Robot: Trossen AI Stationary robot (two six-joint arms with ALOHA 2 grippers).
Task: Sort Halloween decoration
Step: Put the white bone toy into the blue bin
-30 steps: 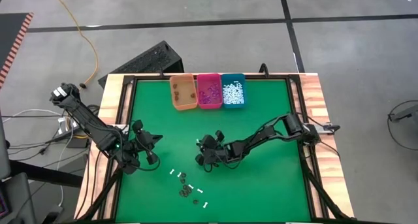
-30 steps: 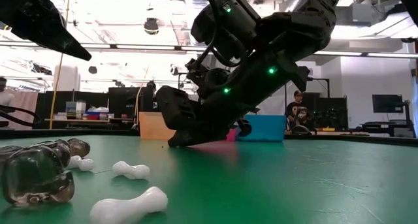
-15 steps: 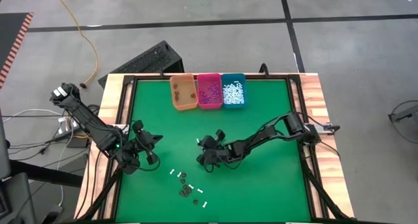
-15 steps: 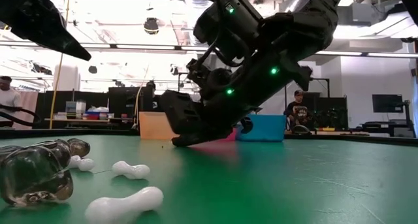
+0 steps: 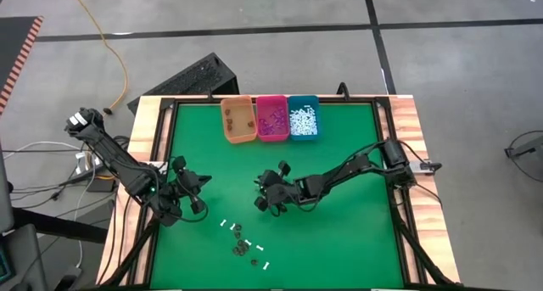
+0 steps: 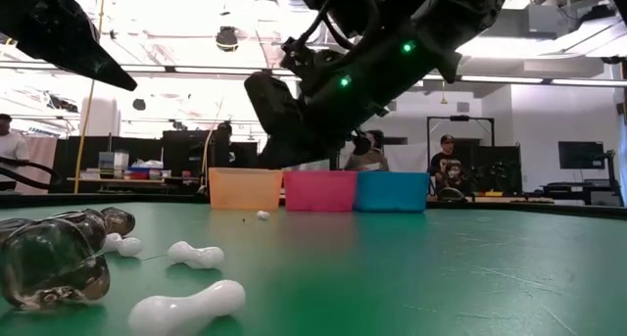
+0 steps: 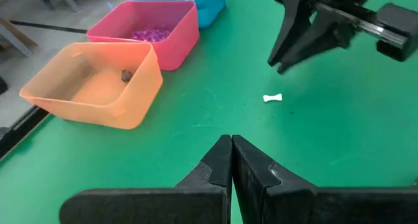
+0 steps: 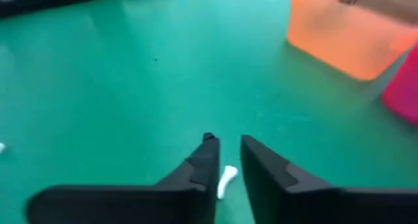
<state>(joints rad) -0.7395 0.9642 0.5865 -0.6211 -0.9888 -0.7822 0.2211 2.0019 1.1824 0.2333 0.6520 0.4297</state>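
White bone (image 7: 273, 98) lies flat, long axis roughly in line with right gripper's fingers

The scattered pieces (image 5: 244, 242) near the table's front edge are white bones and dark pieces.

No text, label, brand, number or sign can be read in any view; the bins, mat, arms and room show no legible writing

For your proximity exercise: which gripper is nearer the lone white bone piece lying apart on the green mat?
Right. The right gripper hangs just above the white bone piece, which shows between its jaws. The left gripper waits farther off, toward the table's left side.
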